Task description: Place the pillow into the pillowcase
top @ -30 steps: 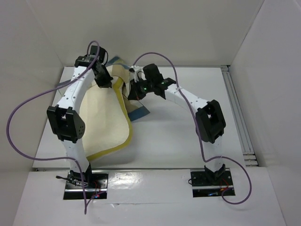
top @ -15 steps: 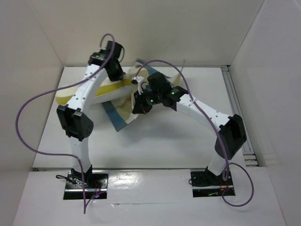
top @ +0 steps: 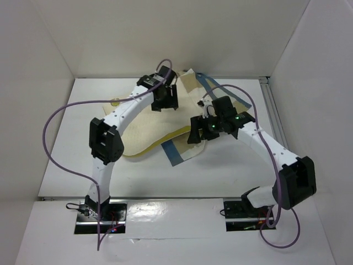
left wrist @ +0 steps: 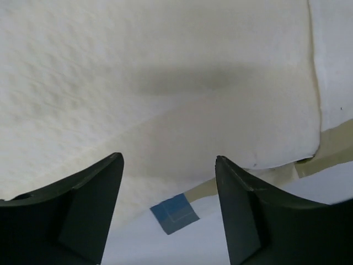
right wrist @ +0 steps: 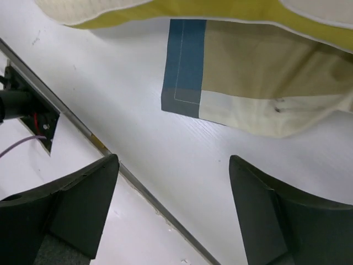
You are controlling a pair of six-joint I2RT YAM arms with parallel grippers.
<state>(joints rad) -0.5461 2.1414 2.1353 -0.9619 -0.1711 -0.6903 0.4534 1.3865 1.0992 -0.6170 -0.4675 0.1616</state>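
**Cream pillow lies on the checked pillowcase, both grippers empty**

In the overhead view the pillow rests flat on the table, left of centre, with its quilted face and olive-yellow piping uncovered. The pillowcase spreads beneath and beyond it. A blue and tan corner pokes out at the near edge, and more cloth shows at the far side and towards the right.

The left gripper hangs above the pillow's far part, jaws spread wide with nothing between them. Its wrist view shows mostly cream quilting below. The right gripper hovers by the pillow's near-right edge, jaws likewise wide and empty, with the case corner ahead of it.

As I judge it, the task is largely undone. Most of the pillow is plainly outside, and I cannot tell whether any corner sits in the mouth. What is left is to find the opening, hold it apart and work the pillow in
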